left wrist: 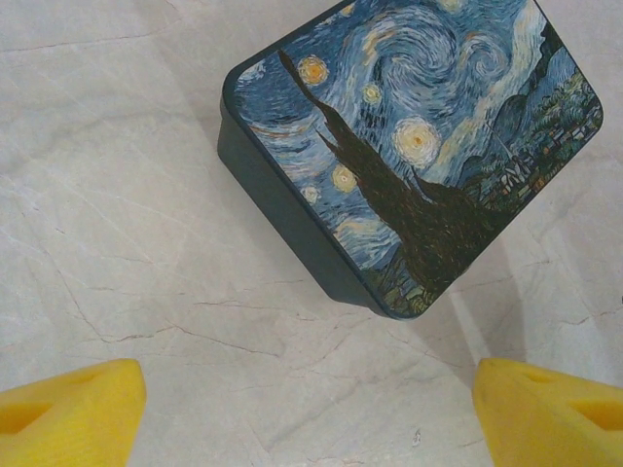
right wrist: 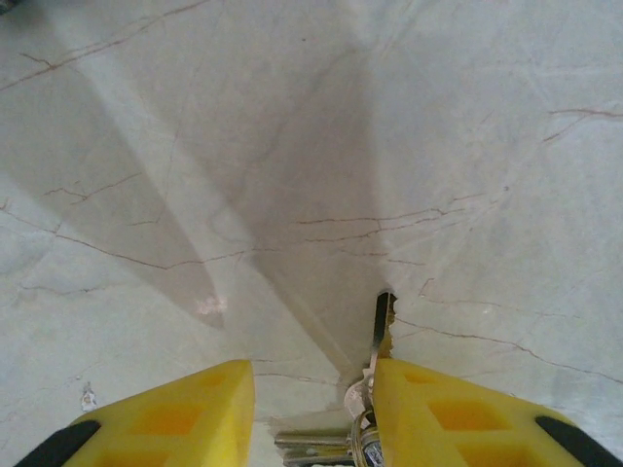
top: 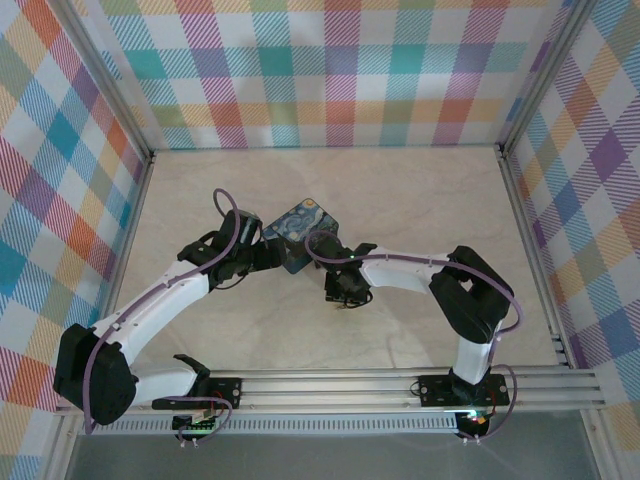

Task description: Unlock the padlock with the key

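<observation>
**Key** (right wrist: 382,331). Thin, silvery, with a toothed blade. In the right wrist view we see it standing along the inner face of one yellow finger (right wrist: 458,409) of the right gripper (right wrist: 311,379). Its head meets a small ring (right wrist: 360,428), and more metal pieces lie low across the gap between the fingers. Location: at the right gripper, which in the top view sits just beside the near-right side of the starry-night box (top: 298,232), over the pale veined table (top: 430,200).

**Right gripper.** Jaws part-way apart. The blade lies against one finger. The fingers are not yet clamped on the ring and metal pieces and only lie beside them.

**Left gripper** (left wrist: 307,389). Jaws spread wide, released. Its yellow fingertips are near the box, with a strip of bare table between them and the box's nearest corner. From above it lies just beside the box's left side.

**Box.** Dark blue with a swirling painted top and rounded corners. It lies flat, turned at an angle to the table's edges.
</observation>
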You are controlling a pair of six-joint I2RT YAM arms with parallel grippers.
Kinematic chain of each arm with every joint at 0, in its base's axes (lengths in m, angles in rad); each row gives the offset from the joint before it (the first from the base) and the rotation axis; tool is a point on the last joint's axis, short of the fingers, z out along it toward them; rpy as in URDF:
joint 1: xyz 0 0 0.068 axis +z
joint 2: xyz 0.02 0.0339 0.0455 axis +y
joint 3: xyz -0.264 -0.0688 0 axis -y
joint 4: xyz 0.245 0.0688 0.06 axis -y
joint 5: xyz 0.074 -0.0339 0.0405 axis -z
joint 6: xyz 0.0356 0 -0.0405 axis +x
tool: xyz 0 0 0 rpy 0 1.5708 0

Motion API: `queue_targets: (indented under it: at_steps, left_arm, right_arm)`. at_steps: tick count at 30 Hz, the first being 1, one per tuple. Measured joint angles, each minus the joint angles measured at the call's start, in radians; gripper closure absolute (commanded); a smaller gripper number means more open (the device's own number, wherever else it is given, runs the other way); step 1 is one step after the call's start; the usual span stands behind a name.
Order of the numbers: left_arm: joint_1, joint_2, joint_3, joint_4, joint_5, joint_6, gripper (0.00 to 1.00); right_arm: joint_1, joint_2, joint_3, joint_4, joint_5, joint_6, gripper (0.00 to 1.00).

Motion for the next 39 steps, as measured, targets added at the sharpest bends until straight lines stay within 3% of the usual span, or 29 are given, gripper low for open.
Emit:
queue_targets:
  at_steps: [13, 29, 39]
  left_arm:
    - [0.000, -0.035, 0.001, -0.021, -0.001, 0.000, 0.12]
    - [-0.006, -0.034, 0.001, -0.082, 0.051, -0.001, 0.12]
    - [-0.006, -0.034, 0.029, -0.113, 0.059, 0.000, 0.12]
  right_arm:
    - [0.002, -0.049, -0.011, -0.018, 0.017, -0.099, 0.50]
    - [0.000, -0.124, 0.003, -0.086, -0.103, -0.900, 0.41]
    - [-0.055, -0.041, -0.010, -0.077, -0.127, -1.106, 0.45]
